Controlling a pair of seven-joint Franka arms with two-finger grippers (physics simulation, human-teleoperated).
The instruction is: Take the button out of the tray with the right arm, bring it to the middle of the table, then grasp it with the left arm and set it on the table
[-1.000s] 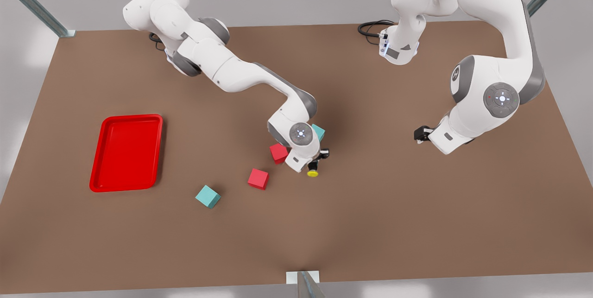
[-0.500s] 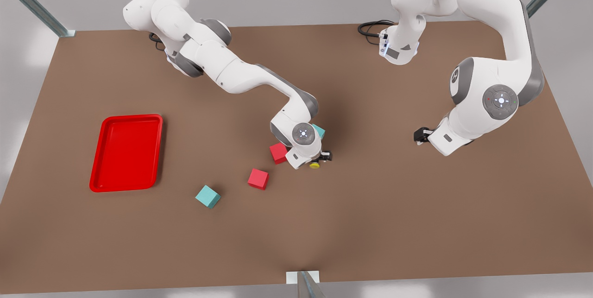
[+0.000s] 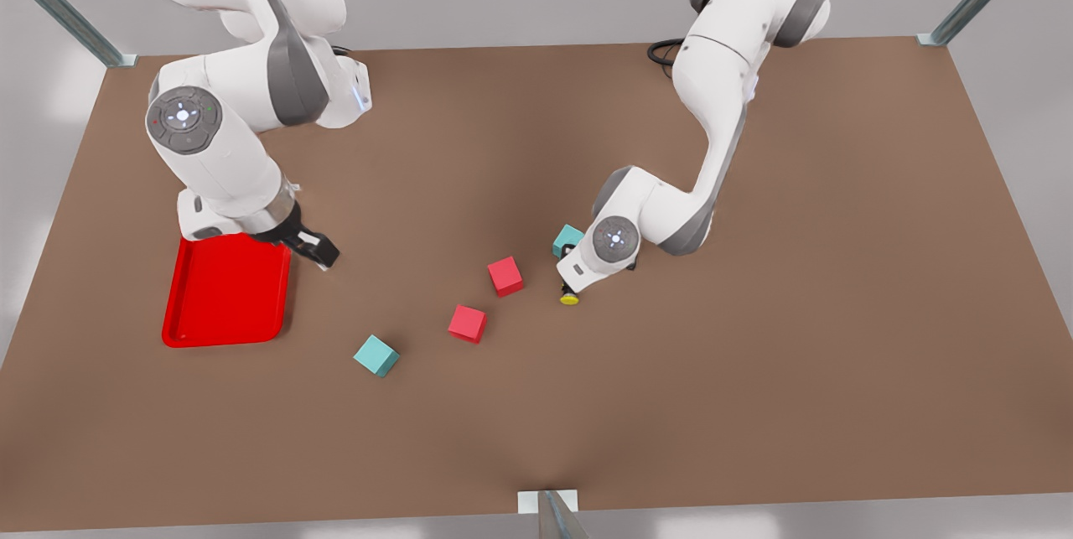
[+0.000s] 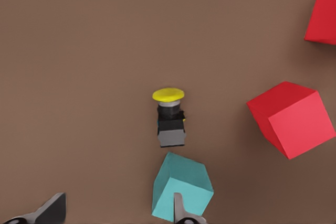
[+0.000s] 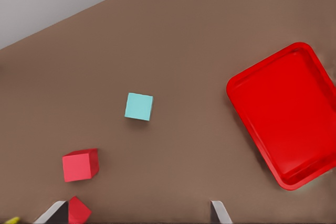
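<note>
We find the button [image 3: 569,298] lying on its side on the desk [image 3: 754,313] near the middle, yellow cap toward the front edge, free of any grip. The left claw [image 3: 578,277] hangs just above it with its fingers [image 4: 51,210] spread apart and holding nothing; a teal cube [image 3: 567,240] sits just behind the button, under that claw. Two red cubes [image 3: 505,277] [image 3: 467,323] lie on the front view's left of the button, and a second teal cube [image 3: 375,355] lies farther left. The red tray [image 3: 225,292] stands well apart, at the front view's left. The right claw [image 3: 318,252] hangs beside the tray's near corner, fingers [image 5: 220,212] apart, holding nothing.
</note>
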